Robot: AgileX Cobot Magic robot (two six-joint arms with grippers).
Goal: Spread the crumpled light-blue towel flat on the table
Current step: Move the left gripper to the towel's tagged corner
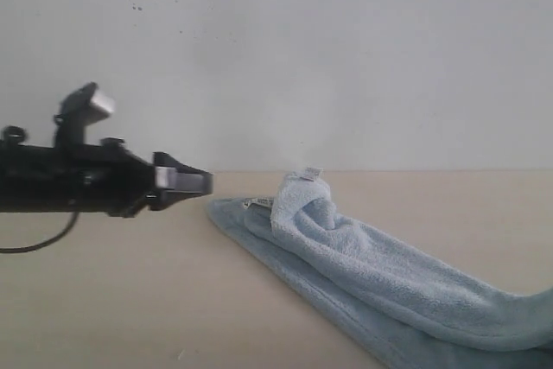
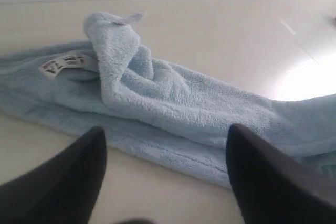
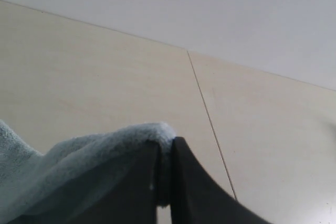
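your left claw hangs wide open, holding nothing, just short of the light-blue towel lying bunched on the table, its arm stretched level; your right claw is clenched on a towel edge.

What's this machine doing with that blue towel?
It's meant to spread the towel flat on the table. Its right gripper is pinching one edge of it, while the left gripper hangs open near the other end, holding nothing. The towel is bunched lengthwise, not yet flat.
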